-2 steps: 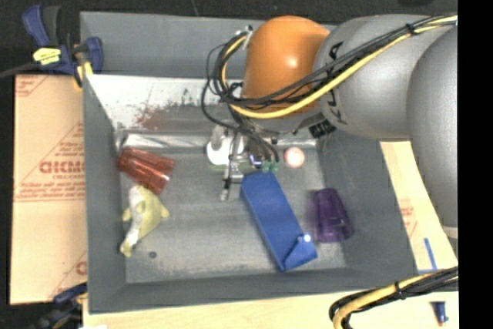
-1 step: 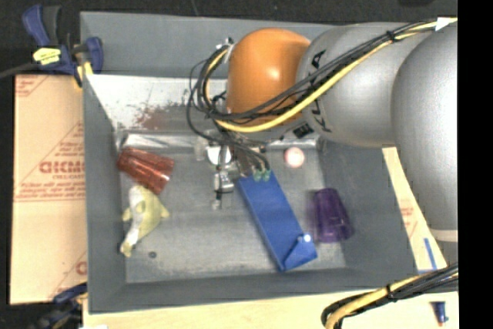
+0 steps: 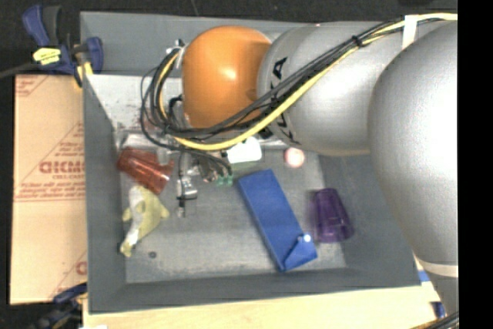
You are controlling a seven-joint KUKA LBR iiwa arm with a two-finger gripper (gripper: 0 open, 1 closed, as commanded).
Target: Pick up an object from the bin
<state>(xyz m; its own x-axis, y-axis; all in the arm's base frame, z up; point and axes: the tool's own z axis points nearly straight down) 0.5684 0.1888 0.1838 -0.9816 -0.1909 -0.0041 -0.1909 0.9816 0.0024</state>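
Pincer [image 3: 185, 195] sits low, red block [image 3: 142, 169] just left, likely lining up (spread or pinched? can't tell).

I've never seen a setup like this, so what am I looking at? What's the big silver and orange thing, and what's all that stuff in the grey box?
The big silver shape is a robot arm reaching in from the right. The orange dome and the cables on it are parts of the robot. The one camera looks down from above, slightly from the side. Under the arm is a grey metal bin of small loose things. The arm's claw hangs over the bin's left half. To its left are a reddish-brown see-through piece and a pale yellow crumpled thing. To its right is a flat blue box. Further right lie a purple see-through piece and a small pink ball. I can't tell whether the claw holds anything.
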